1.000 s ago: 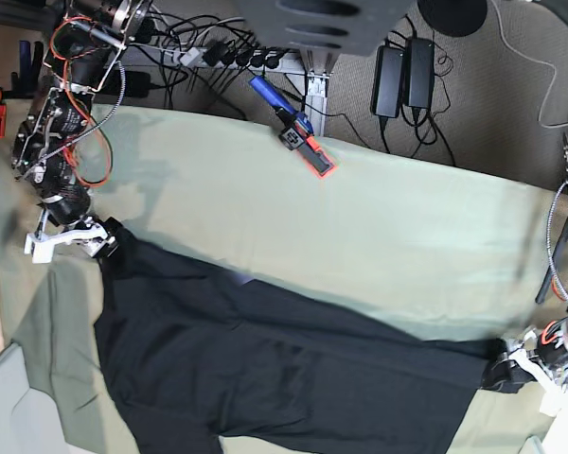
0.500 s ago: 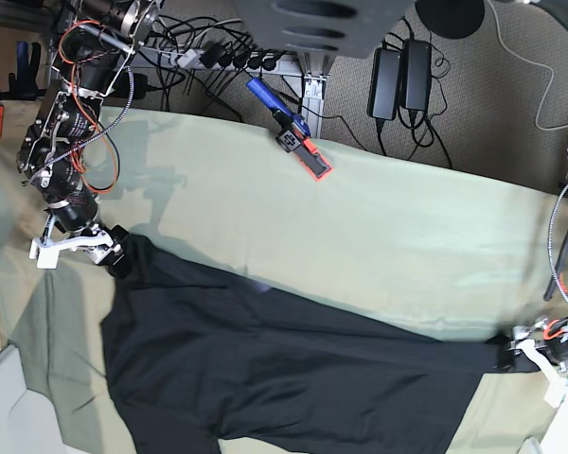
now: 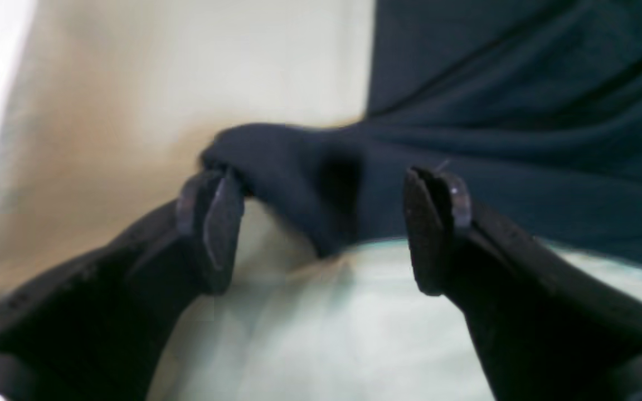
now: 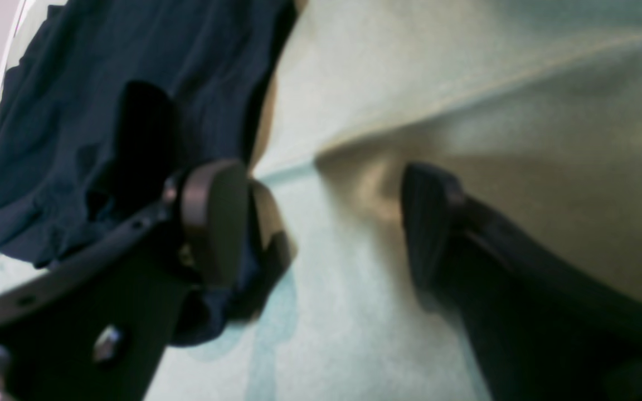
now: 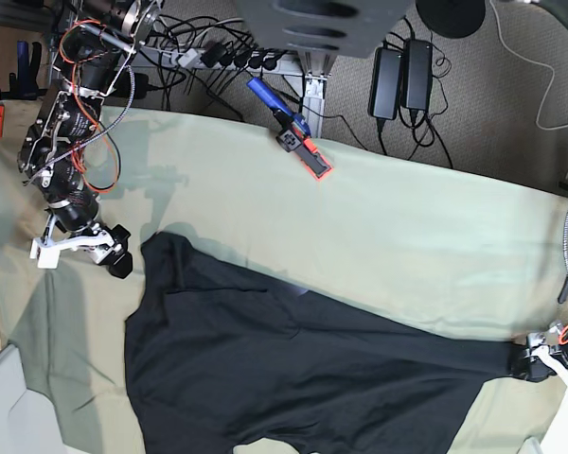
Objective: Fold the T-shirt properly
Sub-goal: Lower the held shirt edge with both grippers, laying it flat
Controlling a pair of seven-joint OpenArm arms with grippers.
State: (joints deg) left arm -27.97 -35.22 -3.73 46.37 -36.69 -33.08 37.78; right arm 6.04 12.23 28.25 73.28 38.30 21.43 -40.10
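The black T-shirt [image 5: 293,378] lies plain side up, spread on the pale green cloth [image 5: 407,227] at the front. My right gripper [image 5: 119,260], at the base view's left, is open, and the shirt's corner lies just to its right, apart from it. In the right wrist view the open gripper [image 4: 326,223] is over bare cloth, with the shirt [image 4: 76,111] behind its left finger. My left gripper [image 5: 541,364] is at the shirt's right corner. In the left wrist view it [image 3: 326,234] is open, with a bunched shirt corner [image 3: 287,167] lying between the spread fingers.
A blue and orange tool [image 5: 293,128] lies at the cloth's back edge. Power bricks [image 5: 402,76] and cables sit on the floor behind the table. The table's front right corner is close to my left gripper.
The shirt's left corner has come out of my right gripper and the shirt has shifted right. My left gripper has moved further right along the front edge.
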